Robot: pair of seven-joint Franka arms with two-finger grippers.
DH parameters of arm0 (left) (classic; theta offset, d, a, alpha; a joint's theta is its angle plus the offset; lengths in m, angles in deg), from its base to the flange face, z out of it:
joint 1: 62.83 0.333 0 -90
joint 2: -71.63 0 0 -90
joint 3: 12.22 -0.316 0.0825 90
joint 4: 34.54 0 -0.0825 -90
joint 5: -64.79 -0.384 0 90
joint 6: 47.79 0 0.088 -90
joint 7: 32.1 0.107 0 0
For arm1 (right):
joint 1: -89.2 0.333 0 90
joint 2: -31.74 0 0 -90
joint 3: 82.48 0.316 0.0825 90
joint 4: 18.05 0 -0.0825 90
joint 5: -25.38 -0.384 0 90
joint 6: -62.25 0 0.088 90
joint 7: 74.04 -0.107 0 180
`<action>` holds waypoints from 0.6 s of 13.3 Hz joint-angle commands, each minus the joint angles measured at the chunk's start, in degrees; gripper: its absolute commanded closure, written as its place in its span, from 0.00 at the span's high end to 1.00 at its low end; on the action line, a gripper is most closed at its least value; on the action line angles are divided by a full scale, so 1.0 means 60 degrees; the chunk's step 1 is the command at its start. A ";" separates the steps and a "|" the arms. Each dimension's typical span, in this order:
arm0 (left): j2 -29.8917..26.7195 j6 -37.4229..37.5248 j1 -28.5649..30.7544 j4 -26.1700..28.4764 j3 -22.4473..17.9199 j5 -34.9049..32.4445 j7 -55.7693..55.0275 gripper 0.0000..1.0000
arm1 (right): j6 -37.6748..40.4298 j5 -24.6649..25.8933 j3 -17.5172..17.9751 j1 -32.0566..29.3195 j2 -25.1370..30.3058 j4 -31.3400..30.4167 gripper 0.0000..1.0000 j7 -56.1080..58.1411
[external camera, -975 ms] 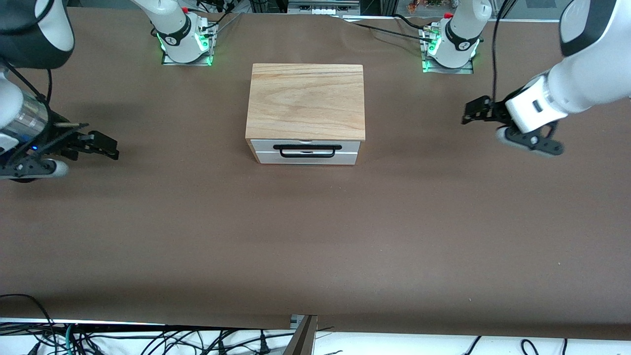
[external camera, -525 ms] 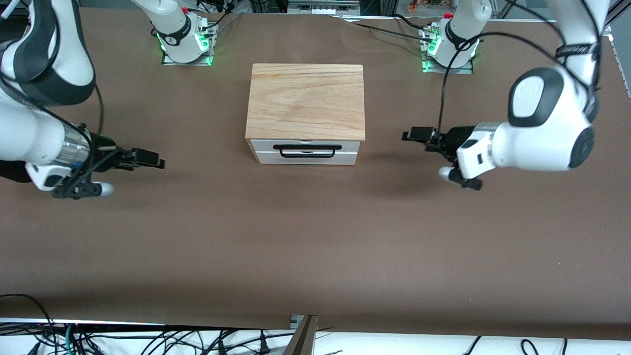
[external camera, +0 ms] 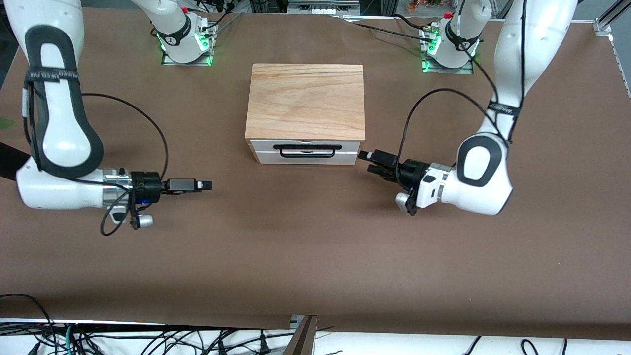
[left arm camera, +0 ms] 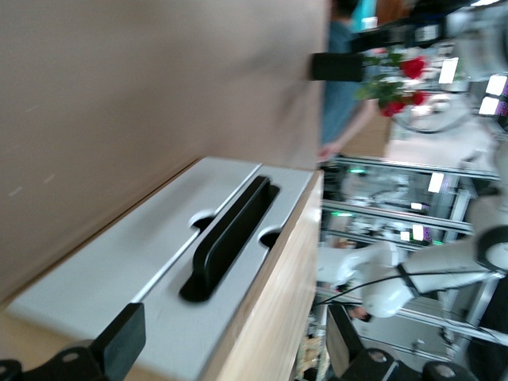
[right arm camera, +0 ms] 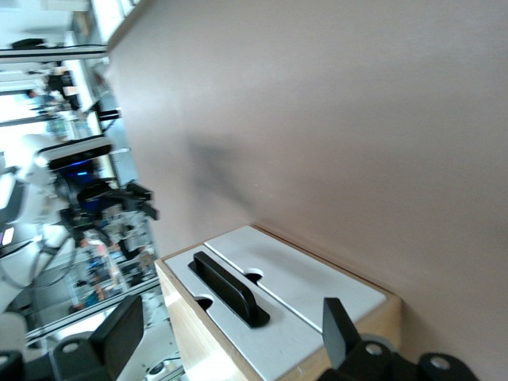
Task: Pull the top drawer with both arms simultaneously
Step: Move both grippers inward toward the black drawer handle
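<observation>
Both arms have swung down low toward the closed top drawer (external camera: 305, 152) on the table (external camera: 315, 256), left gripper (external camera: 370, 162) just beside its front corner, right gripper (external camera: 204, 185) well apart, jaws spread wide and empty, handle (external camera: 310, 150) ungrasped.

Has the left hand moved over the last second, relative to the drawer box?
Yes. The left hand, open, has swung in from the left arm's end of the table and now sits close beside the top drawer, not touching its handle.
</observation>
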 commanded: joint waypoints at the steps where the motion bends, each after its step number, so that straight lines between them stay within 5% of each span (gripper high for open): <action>1: 0.0526 -0.0025 -0.0417 0.0088 -0.0059 0.1430 0.1235 0.98 | 0.0095 -0.1039 0.0102 0.0075 -0.0307 -0.0357 1.00 0.1265; 6: 0.0775 -0.0392 -0.0930 0.1216 -0.0059 0.3088 0.3286 0.88 | 0.0682 -0.2985 0.0629 0.0353 -0.1261 -0.0985 1.00 0.3405; 8: 0.0908 -0.0392 -0.1077 0.1217 -0.0059 0.3354 0.3494 0.74 | 0.0755 -0.3589 0.0629 0.0632 -0.1363 -0.1235 1.00 0.4123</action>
